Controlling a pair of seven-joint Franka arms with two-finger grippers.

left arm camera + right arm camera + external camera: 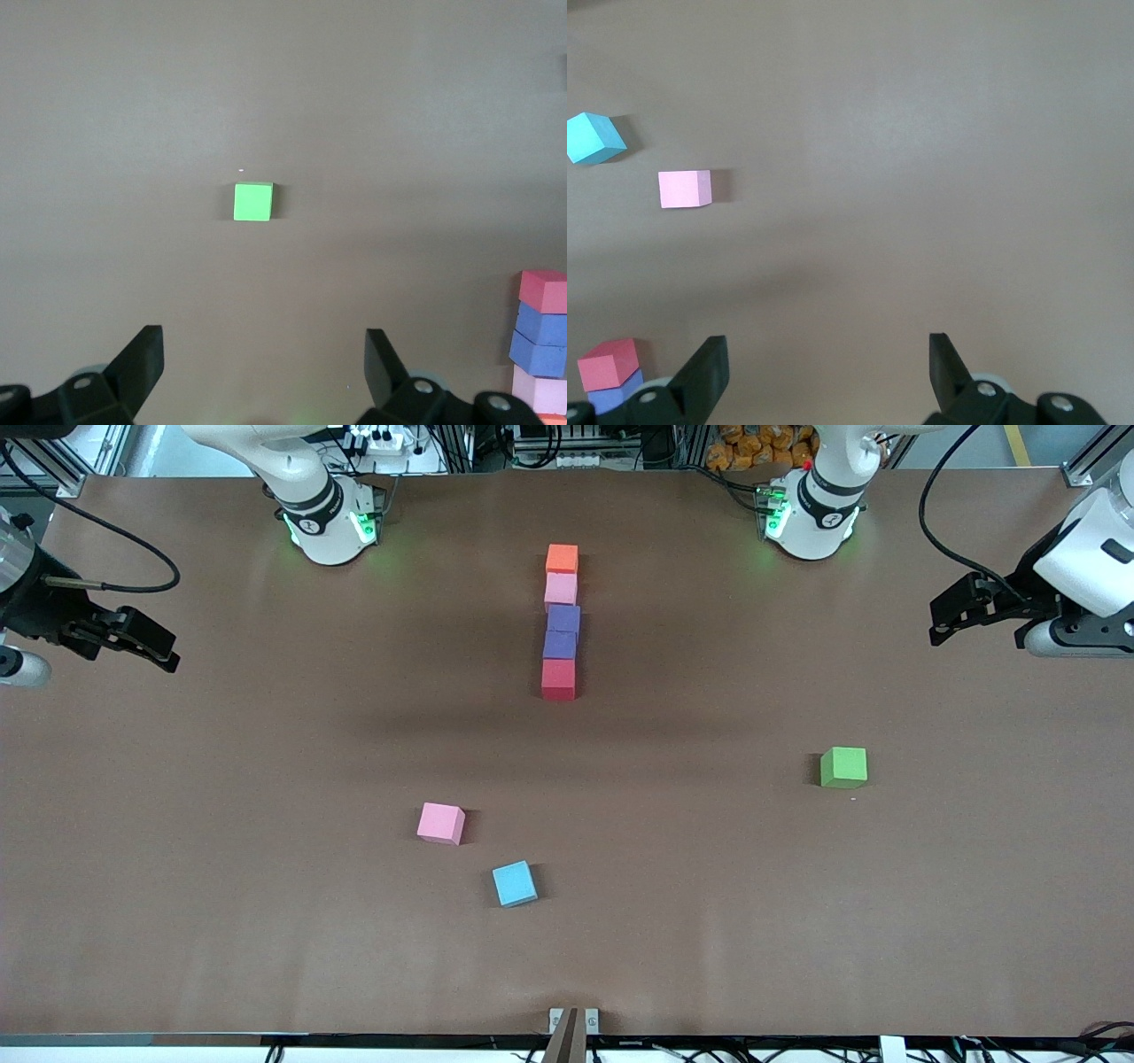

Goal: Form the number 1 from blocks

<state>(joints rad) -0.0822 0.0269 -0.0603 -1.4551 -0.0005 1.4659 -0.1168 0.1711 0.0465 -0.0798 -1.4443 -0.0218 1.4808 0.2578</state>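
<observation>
- Matte, solid-coloured small cubes make a straight column in the upper middle of the front view: the orange cube at the top, then a pink cube, two purple cubes, and the red cube lowest, nearest to the front camera.
- Each cube touches the next; the upper purple one sits slightly out of line.
- Three loose cubes lie lower in the frame, well apart from the column: a second pink cube, a light blue cube and a green cube.
- The left gripper hangs at the frame's right edge, jaws wide and empty; the right gripper hangs at the frame's left edge, also wide and empty. Both arms wait.
- I judge the cubes light, stiff and not slippery, probably foam or painted wood, and easy to push aside.
- Best hold: two flat opposite side faces, from above, jaws square to the cube so that the neighbours are not disturbed.
</observation>
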